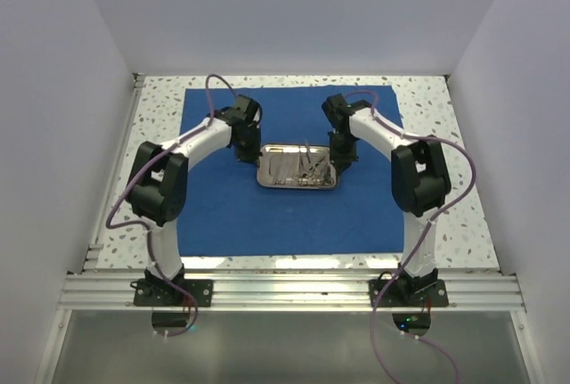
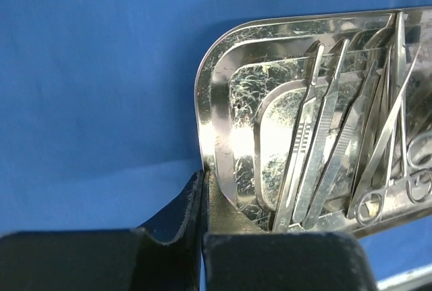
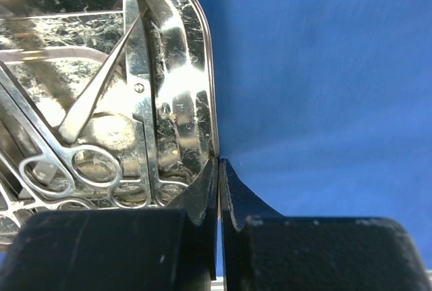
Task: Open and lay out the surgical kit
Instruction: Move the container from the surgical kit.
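The royal-blue cloth [image 1: 267,215] lies spread flat on the table. The shiny steel tray [image 1: 265,179] is at its middle and holds several slender silver instruments [image 1: 307,166]. My left gripper [image 1: 247,154] is shut on the tray's left rim. In the left wrist view my left gripper [image 2: 204,177] pinches the rim of the tray [image 2: 216,68] beside tweezers and forceps [image 2: 324,142], with the cloth [image 2: 88,88] behind. My right gripper [image 1: 343,161] is shut on the right rim. In the right wrist view my right gripper [image 3: 219,164] clamps the edge of the tray [image 3: 202,34] next to scissor-like forceps [image 3: 74,115].
The speckled white table [image 1: 160,108] shows around the cloth. White walls close in the left, right and back. An aluminium rail [image 1: 285,290] runs along the near edge, where the arm bases are bolted.
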Controlling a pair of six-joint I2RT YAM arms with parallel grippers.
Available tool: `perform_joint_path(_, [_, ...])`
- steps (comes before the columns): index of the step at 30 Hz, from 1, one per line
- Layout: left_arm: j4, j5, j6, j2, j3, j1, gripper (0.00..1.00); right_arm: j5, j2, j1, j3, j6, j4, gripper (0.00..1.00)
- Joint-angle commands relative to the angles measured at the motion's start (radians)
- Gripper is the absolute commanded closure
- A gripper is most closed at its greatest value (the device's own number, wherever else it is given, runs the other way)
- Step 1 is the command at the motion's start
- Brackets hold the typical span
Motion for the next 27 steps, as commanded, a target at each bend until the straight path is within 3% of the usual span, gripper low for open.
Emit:
perform_joint_path(1, [0.056, 0.02, -0.027, -0.135, -0.111, -0.028, 1.0, -0.017, -0.131, 0.029, -0.105, 0.028, 0.046, 1.0])
perform_joint_path(6, [0.105, 0.013, -0.06, -0.268, -0.322, -0.048, 1.0, -0.014, -0.265, 0.063, -0.307, 0.056, 0.087, 1.0])
perform_joint_path(11, [0.171, 0.005, -0.075, -0.284, -0.472, -0.051, 1.0, -0.034, -0.305, 0.064, -0.452, 0.071, 0.173, 1.0])
perform_joint_path(12, [0.172, 0.003, -0.075, -0.273, -0.478, -0.051, 1.0, -0.033, -0.294, 0.061, -0.47, 0.07, 0.184, 0.88])
perform_joint_path(13, [0.177, 0.003, -0.075, -0.263, -0.483, -0.051, 0.91, -0.036, -0.291, 0.064, -0.478, 0.067, 0.196, 0.71])
perform_joint_path(14, [0.177, 0.002, -0.07, -0.24, -0.48, -0.051, 0.87, -0.024, -0.288, 0.064, -0.477, 0.062, 0.196, 0.42])
perform_joint_path(15, [0.174, 0.005, -0.067, -0.233, -0.476, -0.051, 0.8, -0.014, -0.282, 0.063, -0.457, 0.062, 0.186, 0.33])
perform_joint_path(16, [0.16, 0.006, -0.064, -0.233, -0.469, -0.051, 0.59, -0.007, -0.282, 0.063, -0.44, 0.059, 0.17, 0.23])
perform_joint_path(17, [0.151, -0.001, -0.063, -0.255, -0.457, -0.053, 0.48, 0.003, -0.291, 0.064, -0.423, 0.053, 0.141, 0.2])
perform_joint_path(18, [0.142, -0.012, -0.063, -0.273, -0.452, -0.053, 0.18, 0.007, -0.305, 0.064, -0.387, 0.051, 0.127, 0.17])
perform_joint_path(19, [0.122, -0.027, -0.067, -0.296, -0.446, -0.053, 0.03, 0.013, -0.34, 0.063, -0.365, 0.047, 0.112, 0.13])
perform_joint_path(27, [0.037, -0.114, -0.089, -0.576, -0.344, -0.053, 0.0, -0.077, -0.4, 0.095, -0.113, 0.03, 0.028, 0.17])
